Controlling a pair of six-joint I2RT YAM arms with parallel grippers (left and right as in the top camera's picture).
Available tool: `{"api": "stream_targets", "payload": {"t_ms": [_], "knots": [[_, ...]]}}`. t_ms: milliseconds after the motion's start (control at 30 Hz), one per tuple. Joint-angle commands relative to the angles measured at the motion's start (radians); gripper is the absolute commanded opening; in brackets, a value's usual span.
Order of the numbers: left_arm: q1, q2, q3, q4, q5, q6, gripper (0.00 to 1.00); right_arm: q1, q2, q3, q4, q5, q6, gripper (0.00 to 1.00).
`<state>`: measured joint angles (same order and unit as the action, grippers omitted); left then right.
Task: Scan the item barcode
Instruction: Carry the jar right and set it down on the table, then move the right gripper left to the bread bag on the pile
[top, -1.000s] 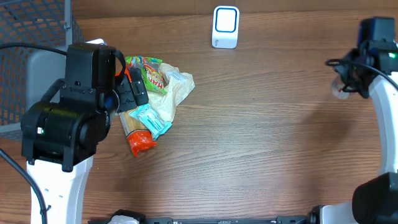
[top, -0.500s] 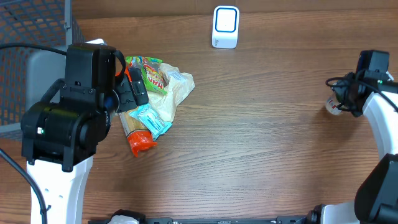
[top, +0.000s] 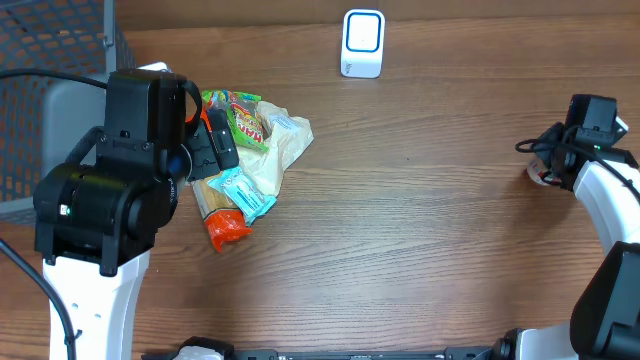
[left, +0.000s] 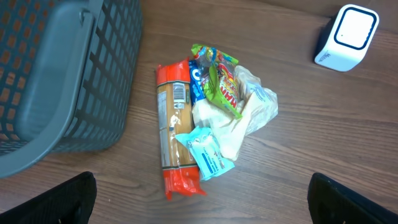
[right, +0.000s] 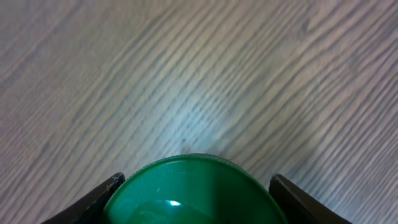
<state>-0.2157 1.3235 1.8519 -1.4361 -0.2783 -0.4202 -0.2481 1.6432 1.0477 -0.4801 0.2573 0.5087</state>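
Two pincers: left pincer is being held released above the packets; right pincer is being kept clenched on the round green item.
Change: right pincer is being lowered toward the worktop's right edge, well apart from the scanner; a scan seems not imminent.
Counts: one scanner, one basket, five packets.

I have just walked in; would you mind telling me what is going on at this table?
Two robot arms are set to scan groceries. The left gripper hangs wide open above a pile of packets, including a long pasta packet with orange ends and a green sweets bag, beside the grey mesh basket; it touches none. The right gripper, far to the right, is closed on a round green-topped item over the wooden table. Nothing is at the white box-shaped scanner yet.
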Motion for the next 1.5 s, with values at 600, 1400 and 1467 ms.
{"api": "stream_targets", "payload": {"t_ms": [600, 1400, 1467], "knots": [[-0.001, 0.005, 0.000, 0.000, -0.017, -0.010, 1.00, -0.005, 0.077, 0.011, 0.021, 0.063, -0.021, 0.52], [-0.001, 0.005, 0.000, 0.000, -0.017, -0.010, 1.00, 0.177, 0.019, 0.484, -0.339, -0.609, -0.192, 0.91], [-0.001, 0.005, 0.000, 0.000, -0.017, -0.010, 1.00, 0.240, 0.036, 0.483, -0.323, -0.619, -0.129, 0.91]]}}
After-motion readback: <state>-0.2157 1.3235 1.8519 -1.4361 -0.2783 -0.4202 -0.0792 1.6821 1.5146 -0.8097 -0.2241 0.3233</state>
